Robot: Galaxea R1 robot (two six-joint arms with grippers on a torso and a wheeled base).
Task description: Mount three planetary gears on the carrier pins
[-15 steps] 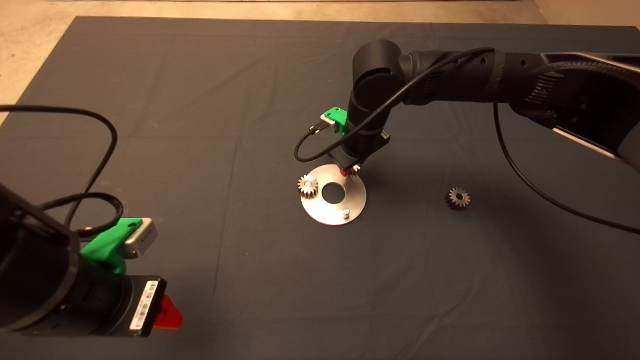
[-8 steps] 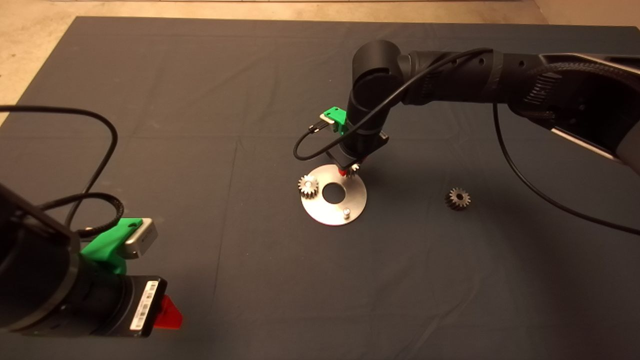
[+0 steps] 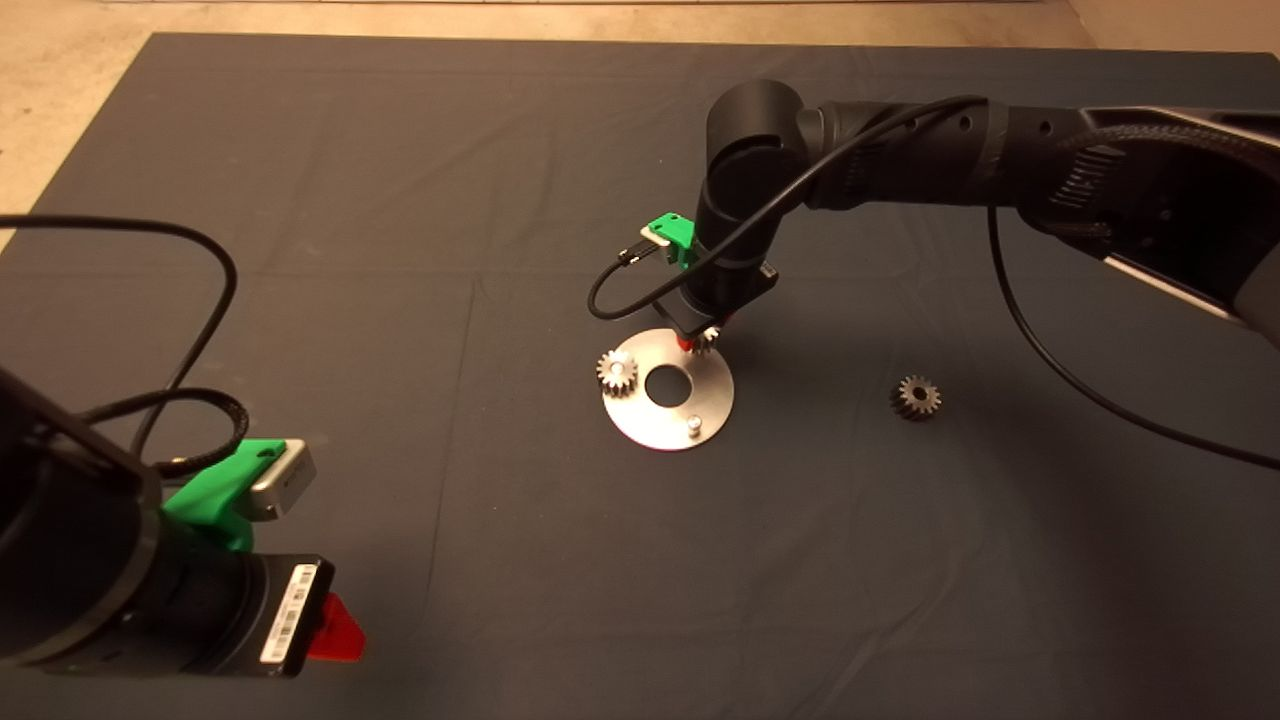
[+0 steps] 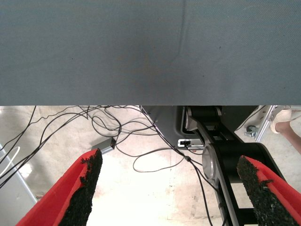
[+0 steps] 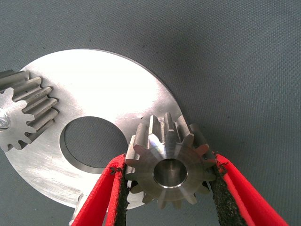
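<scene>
Right hand (image 5: pixel 168 188) clamping a small silver-grey toothed metal gear (image 5: pixel 168 167) above the flat round shiny metal disc (image 5: pixel 108 89).
Head view alone showing one loose gear (image 3: pixel 915 397) lying on the mat; left hand (image 4: pixel 171 193) waiting wide open, empty.

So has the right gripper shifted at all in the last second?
No. Judged against the disc in the head view, the right gripper sits at the same spot on its far rim, clamped on a gear.

Head cam overhead; R wrist close on disc (image 5: pixel 108 99), shared.
</scene>
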